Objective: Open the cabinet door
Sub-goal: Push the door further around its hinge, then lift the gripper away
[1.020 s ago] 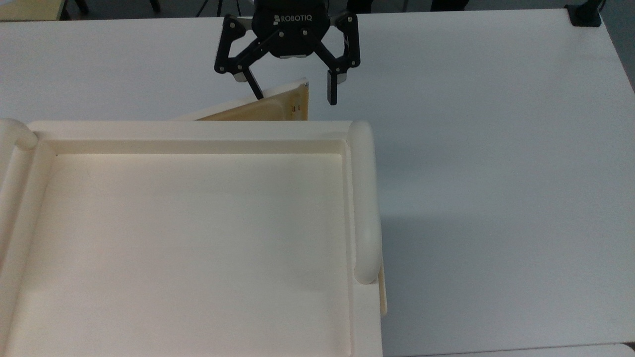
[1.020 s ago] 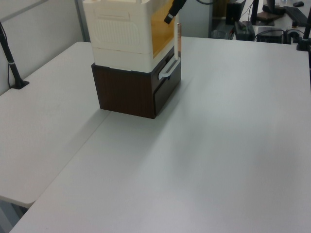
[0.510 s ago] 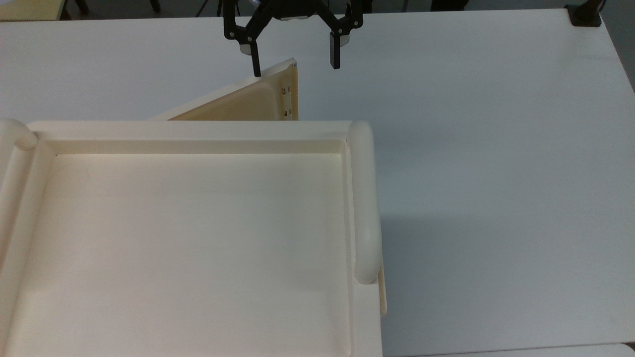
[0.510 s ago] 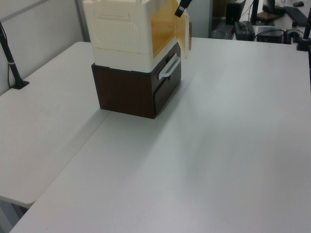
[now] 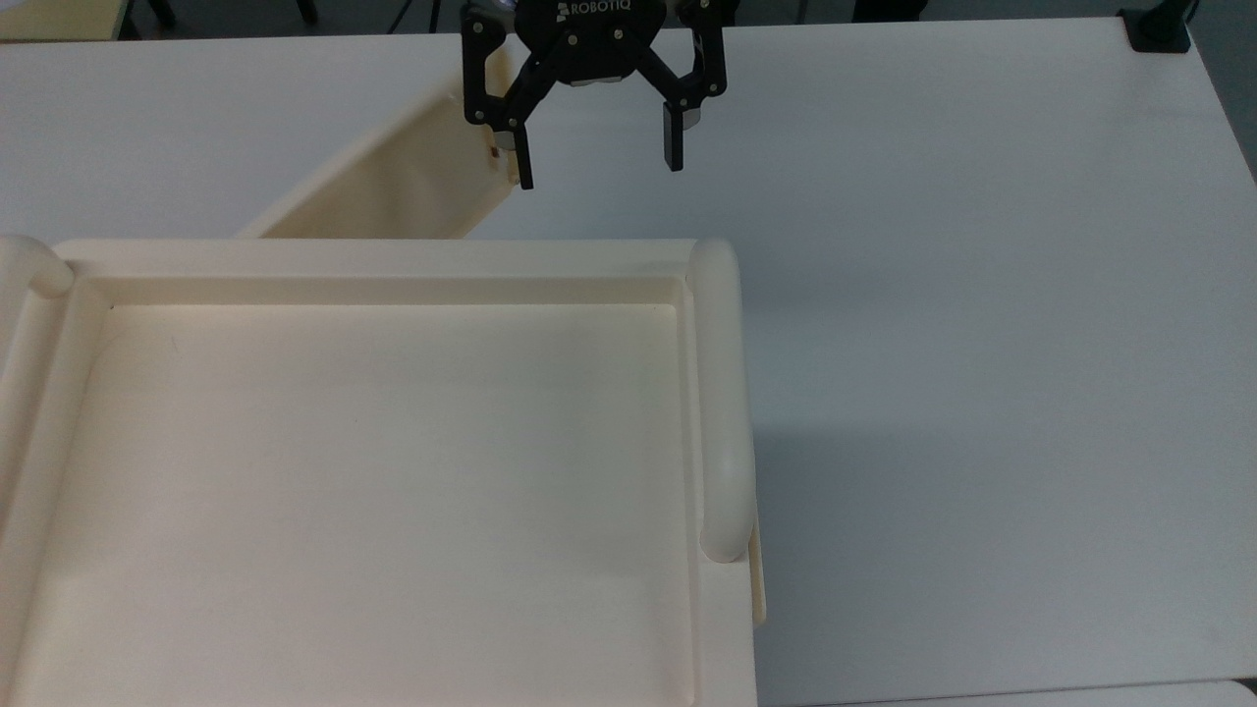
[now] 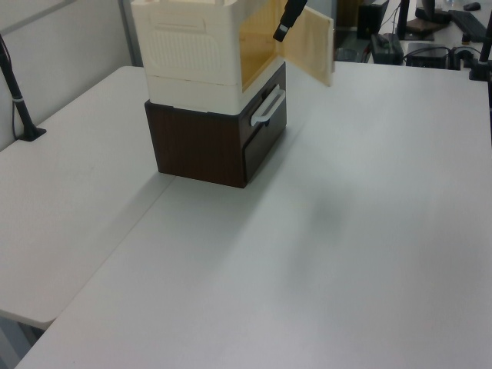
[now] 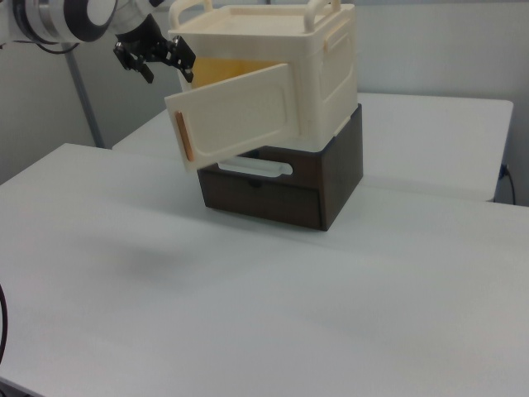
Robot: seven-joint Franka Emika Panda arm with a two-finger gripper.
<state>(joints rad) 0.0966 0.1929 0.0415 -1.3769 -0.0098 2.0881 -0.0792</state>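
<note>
Since half a second ago the cabinet door has swung wider, angling off the cabinet up and to the right in the top view. Bare tabletop lies all around; the right view shows the door's outer face. Released, the tool hangs spread at the door's free edge.
</note>
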